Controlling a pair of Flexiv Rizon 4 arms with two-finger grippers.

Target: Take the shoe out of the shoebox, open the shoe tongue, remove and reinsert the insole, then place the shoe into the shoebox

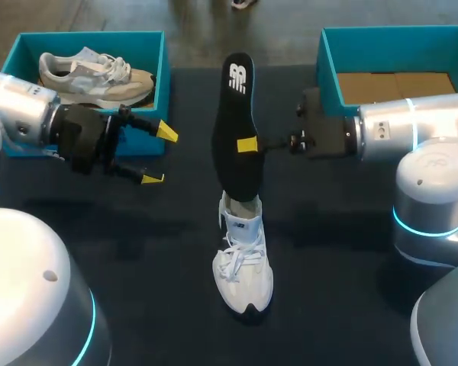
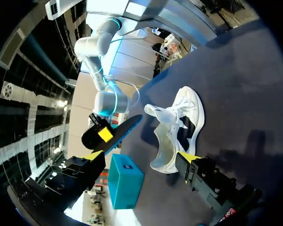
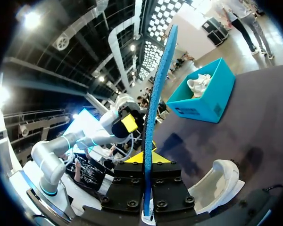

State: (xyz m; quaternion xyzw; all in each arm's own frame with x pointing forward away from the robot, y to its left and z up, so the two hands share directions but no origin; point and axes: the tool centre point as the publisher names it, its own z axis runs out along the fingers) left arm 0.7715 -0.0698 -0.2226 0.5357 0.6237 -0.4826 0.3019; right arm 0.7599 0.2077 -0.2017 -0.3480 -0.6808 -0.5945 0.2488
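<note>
Silvery-white, cyan-ringed left arm (image 1: 19,114) and right arm (image 1: 420,130); black, yellow-tipped left gripper (image 1: 159,155) and right gripper (image 3: 146,157), screws on the right's.

Flat black insole (image 1: 235,114): matt foam, smooth blue underside.
White lace-up shoe (image 1: 243,267): mesh cloth, smooth panels.
Teal shoebox (image 1: 397,52): matt cardboard.
Dark table (image 1: 343,252): matt cloth.

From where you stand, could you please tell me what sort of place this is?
Probably a robot bench for shoe-handling trials: a dark table, a left shoebox and a right shoebox, a white shoe, and the right gripper holding an insole.
</note>
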